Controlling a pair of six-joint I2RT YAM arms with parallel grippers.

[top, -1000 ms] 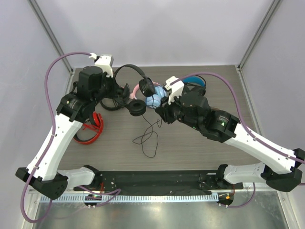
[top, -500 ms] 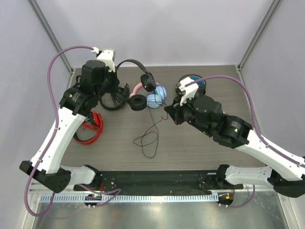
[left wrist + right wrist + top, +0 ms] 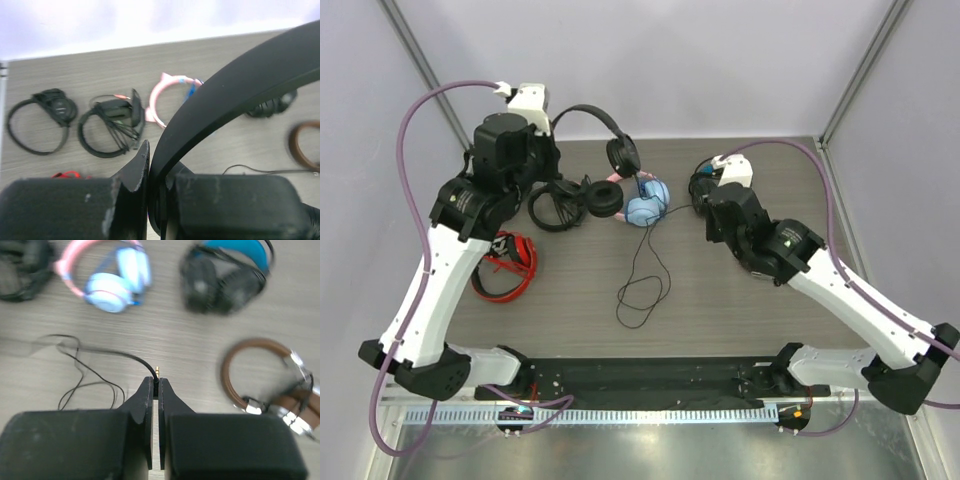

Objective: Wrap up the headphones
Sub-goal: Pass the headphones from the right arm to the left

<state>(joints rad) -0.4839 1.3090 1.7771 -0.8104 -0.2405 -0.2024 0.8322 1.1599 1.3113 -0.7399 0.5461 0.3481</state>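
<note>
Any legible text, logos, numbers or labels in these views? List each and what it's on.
None: no text can be read in any view.
headphones: plain black headband, no marking visible.
pink-and-blue pair: blurred, no print discernible.
blue-lined black pair: blurred, nothing legible.
brown pair: no print visible.

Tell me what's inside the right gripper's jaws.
The headphones' cable end, pinched in the right gripper; its gold plug tip pokes out in front. The clamped stretch itself is hidden.
</note>
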